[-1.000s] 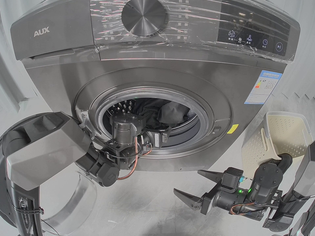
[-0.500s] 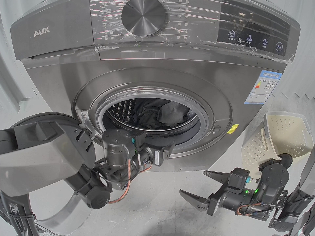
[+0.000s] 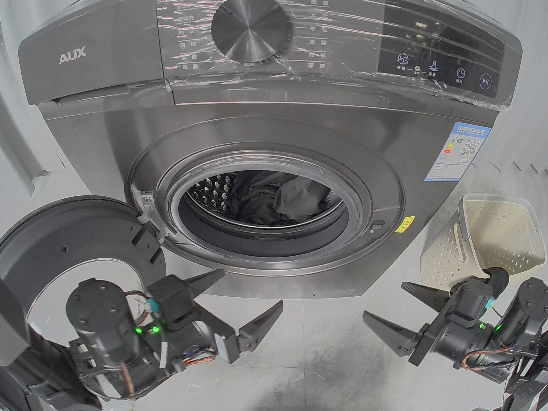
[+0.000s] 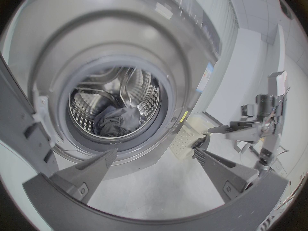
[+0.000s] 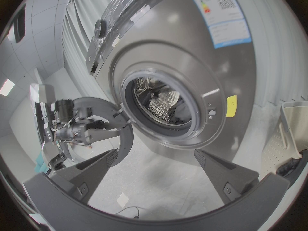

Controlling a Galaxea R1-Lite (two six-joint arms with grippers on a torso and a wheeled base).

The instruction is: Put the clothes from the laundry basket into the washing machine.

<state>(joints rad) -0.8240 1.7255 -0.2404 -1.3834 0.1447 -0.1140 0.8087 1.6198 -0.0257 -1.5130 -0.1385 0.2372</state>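
Flanking bare floor (image 3: 319,338) below the washing machine (image 3: 285,127) rim and blue label (image 3: 456,152), our left jaws and right jaws, both released.

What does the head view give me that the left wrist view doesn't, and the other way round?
Head view adds: the dial and touch panel across the top of the washing machine, seen face-on.
Left wrist view adds: a look deep into the drum, with its rear wall and a lifter ridge behind the load.
Both: dark clothes lying in the drum, the laundry basket at the machine's right, and the left gripper and right gripper open, holding nothing.
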